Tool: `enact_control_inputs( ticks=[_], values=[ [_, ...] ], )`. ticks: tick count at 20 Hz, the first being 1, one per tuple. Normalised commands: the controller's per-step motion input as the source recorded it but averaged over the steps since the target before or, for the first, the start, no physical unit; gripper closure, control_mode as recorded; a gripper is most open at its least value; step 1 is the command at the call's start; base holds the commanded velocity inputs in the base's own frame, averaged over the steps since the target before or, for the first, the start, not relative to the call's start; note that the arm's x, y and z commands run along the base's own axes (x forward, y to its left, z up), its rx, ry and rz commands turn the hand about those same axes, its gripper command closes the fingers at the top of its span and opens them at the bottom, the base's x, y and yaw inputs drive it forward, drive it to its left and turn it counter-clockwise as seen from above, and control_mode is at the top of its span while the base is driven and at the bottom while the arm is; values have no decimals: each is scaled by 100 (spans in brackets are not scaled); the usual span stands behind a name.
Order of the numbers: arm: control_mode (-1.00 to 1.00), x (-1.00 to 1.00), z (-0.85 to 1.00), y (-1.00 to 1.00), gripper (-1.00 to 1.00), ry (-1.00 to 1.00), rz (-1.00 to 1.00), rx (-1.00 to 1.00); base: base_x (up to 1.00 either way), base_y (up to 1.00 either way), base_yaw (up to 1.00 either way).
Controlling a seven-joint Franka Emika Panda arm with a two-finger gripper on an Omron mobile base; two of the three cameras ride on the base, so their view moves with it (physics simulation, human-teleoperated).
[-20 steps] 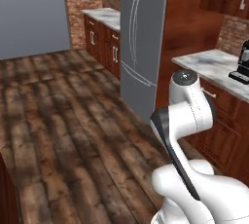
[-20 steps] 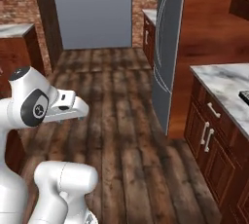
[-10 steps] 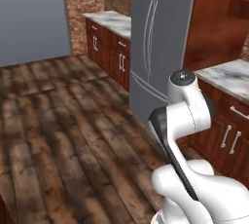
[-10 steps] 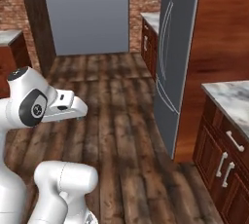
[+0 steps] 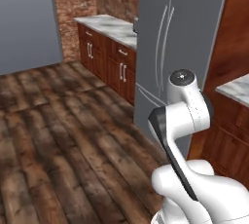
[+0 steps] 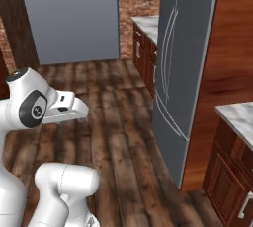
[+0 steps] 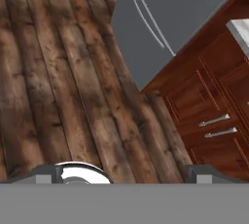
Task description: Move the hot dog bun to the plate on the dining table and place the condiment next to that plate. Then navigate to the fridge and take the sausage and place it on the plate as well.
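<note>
One fridge stands ahead of me, tall and grey, doors shut, with two long thin handles side by side down its front; from the right base camera it rises at the right of centre, and the hand camera catches its lower corner. My arm is folded close over the base, elbow high, forearm angled down toward the floor. On the hand camera the claw points down at the wood planks, its two tips wide apart and released, nothing between them. Beyond the fridge runs one marble-topped desk on red-brown cabinets; a second marble desk sits on the fridge's near side, above cabinet doors with two metal pulls.
</note>
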Motion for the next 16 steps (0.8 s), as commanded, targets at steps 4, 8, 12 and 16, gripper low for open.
enact_control_inputs(
  ticks=[4,8,12,16],
  values=[
    [100,0,0,0,-100,0,0,0,100,14,-30],
    [100,0,0,0,-100,0,0,0,100,7,-38],
    [100,0,0,0,-100,0,0,0,100,4,-48],
    [100,0,0,0,-100,0,0,0,97,24,-56]
  ],
)
